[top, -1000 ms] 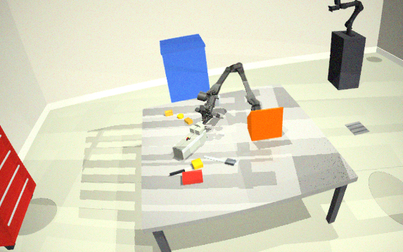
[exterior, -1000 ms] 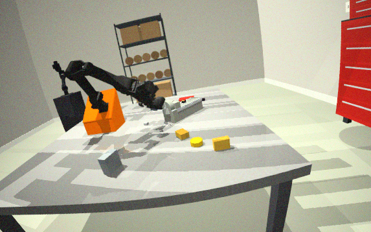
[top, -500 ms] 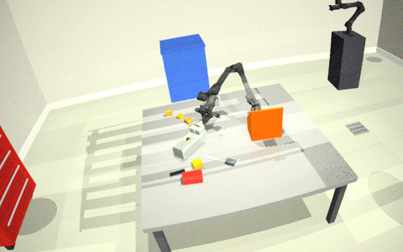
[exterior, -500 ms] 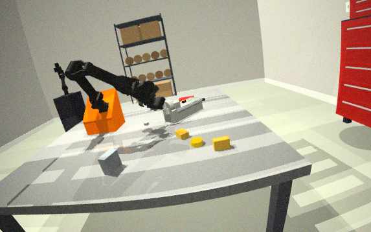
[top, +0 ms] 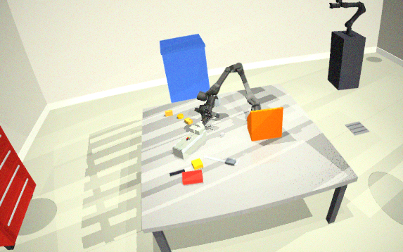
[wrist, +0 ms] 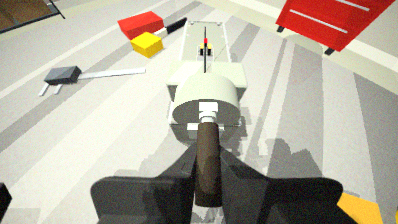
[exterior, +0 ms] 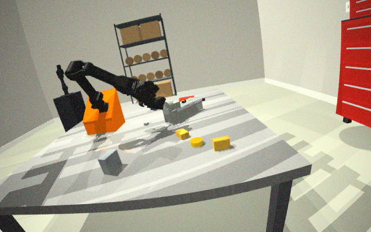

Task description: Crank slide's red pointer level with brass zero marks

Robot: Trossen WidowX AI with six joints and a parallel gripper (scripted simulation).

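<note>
Your gripper point(wrist: 207, 192) is closed on the dark brown crank handle point(wrist: 207, 160), at the bottom centre of the wrist view. The handle goes into the pale round drum point(wrist: 205, 97) of the machine point(top: 189, 142), which lies near the middle of the table point(top: 294, 165). Above the drum, in the upper centre, the slide's red pointer point(wrist: 205, 39) stands just above the yellow-brass marks point(wrist: 202, 48), so I judge you are in the turning step. Next, turn the crank slowly until pointer and marks are level, then open the fingers. The remaining gap looks small, so overshooting is easy.
</note>
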